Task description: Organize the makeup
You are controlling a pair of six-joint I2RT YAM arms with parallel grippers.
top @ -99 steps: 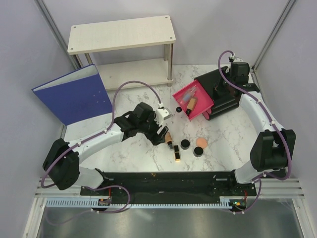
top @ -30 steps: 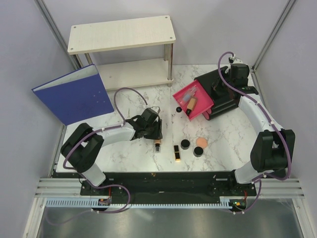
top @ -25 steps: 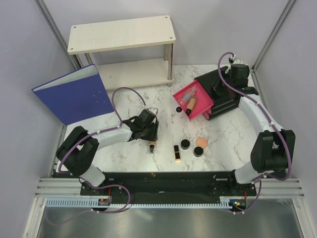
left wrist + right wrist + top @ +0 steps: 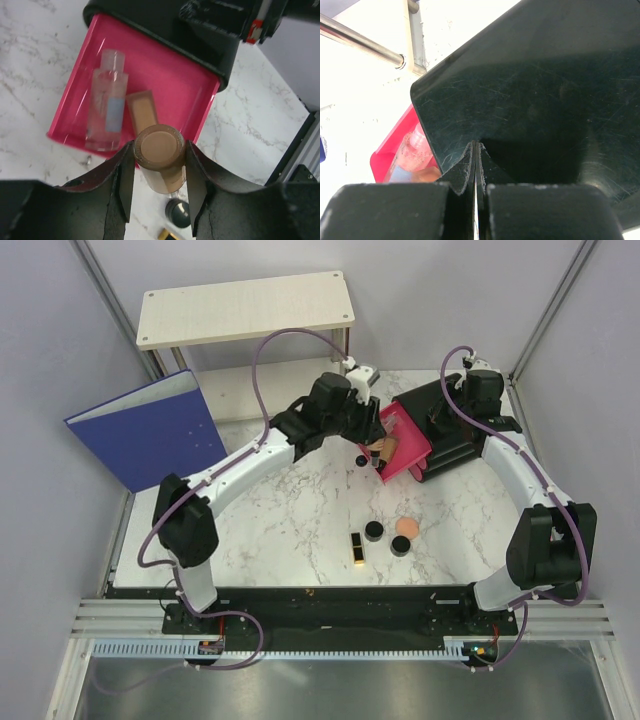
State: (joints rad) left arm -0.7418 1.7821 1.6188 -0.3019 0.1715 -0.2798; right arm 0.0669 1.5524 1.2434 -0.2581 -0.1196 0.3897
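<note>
the left tool, which a second earlier had been low over the bench beside the lipstick, had swung up and across and hung at the open pink drawer. its jaws stood about half apart, clamped on either side of a peach tube. the tube pointed down, its round end facing the wrist camera, right above the drawer's front lip. the move took one more piece of the makeup off the bench. by the look of it, only the release into the drawer was left for this piece.

just beyond the tool, the drawer already held two things lying side by side. a clear bottle lay toward the tool's left, and a second peach tube lay beside it, almost under the held one. the drawer floor to the tool's right showed bare pink.

behind and below the tool, back on the bench, waited the lipstick, a round black jar, a second jar and the peach puff. a small black piece lay just outside the drawer.

the right tool was pinched shut with nothing between its fingers. its tips were pressed on top of the black organizer, apparently steadying it while the drawer stood out.
</note>
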